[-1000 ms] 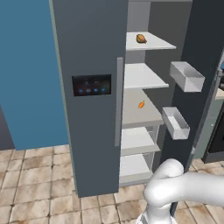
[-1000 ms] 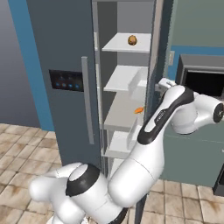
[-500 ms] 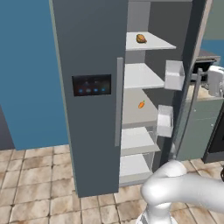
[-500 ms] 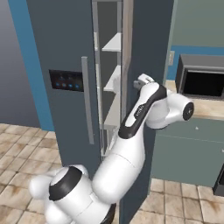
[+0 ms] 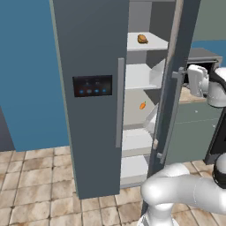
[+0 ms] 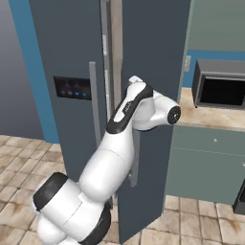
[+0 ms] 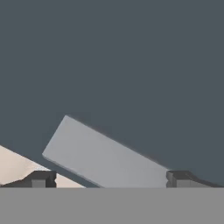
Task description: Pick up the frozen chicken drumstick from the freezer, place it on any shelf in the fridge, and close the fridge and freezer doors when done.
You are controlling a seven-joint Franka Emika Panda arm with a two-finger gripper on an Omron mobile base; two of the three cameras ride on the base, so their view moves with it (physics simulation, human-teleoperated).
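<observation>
Left base view shows us the frozen chicken drumstick (image 5: 142, 39) lying on the top shelf (image 5: 148, 42) of the plain-doored column, so the placing looks done and we judge the step in hand to be the closing of the doors. The freezer door (image 5: 91, 84), the one with the black blue-lit panel (image 5: 92, 85), appears shut or nearly so. The fridge door (image 5: 170, 88) stands partly open, edge-on to us, with the shelves visible through the gap and a small orange piece (image 5: 142, 105) on a lower one.

Our hand (image 7: 109, 177) is pressed up close to the outer face of that fridge door (image 6: 153, 110). In the hand view the two fingertips (image 7: 41, 178) stand well apart with nothing between them, so the hand is open and empty. Just ahead of the fingertips lies the pale grey bar handle (image 7: 103, 153), slanting across the dark door surface (image 7: 131, 57). The drumstick sits beyond the door from the hand, on its far side and higher up.

For the next move we would push the door face onward toward the freezer door until the gap closes. Then we would check the freezer door's seam, since we cannot tell from here whether it is fully shut.
</observation>
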